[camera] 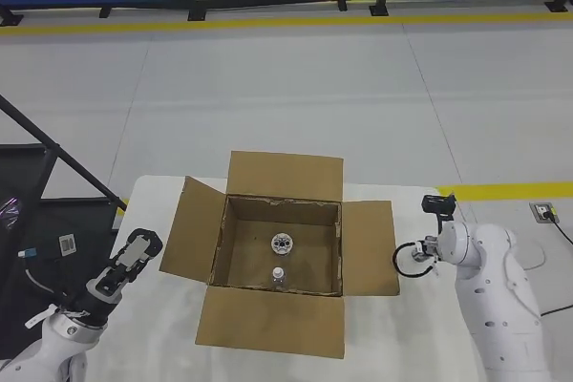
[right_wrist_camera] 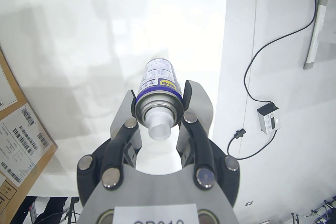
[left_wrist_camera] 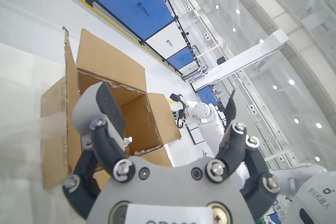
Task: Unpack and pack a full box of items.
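Note:
An open cardboard box (camera: pixel 282 250) stands mid-table with all flaps folded out. Inside it are a small white round item (camera: pixel 282 244) and a clear bottle (camera: pixel 279 277) with a white cap (left_wrist_camera: pixel 128 140). Right of the box, near the table's right edge, my right gripper (right_wrist_camera: pixel 160 89) is shut on a spray can (right_wrist_camera: pixel 158 83) that has a blue band and a white nozzle. The can points down at the white table (right_wrist_camera: pixel 78 25); I cannot tell whether its base touches. My left gripper (camera: pixel 134 256) is left of the box, tilted upward, open (left_wrist_camera: pixel 168 104) and empty.
The box's labelled right flap (right_wrist_camera: pixel 18 135) lies close beside the held can. Beyond the table's right edge is the floor, with a black cable (right_wrist_camera: pixel 252 72) and a small power adapter (right_wrist_camera: pixel 268 118). A black frame (camera: pixel 38 143) stands left of the table.

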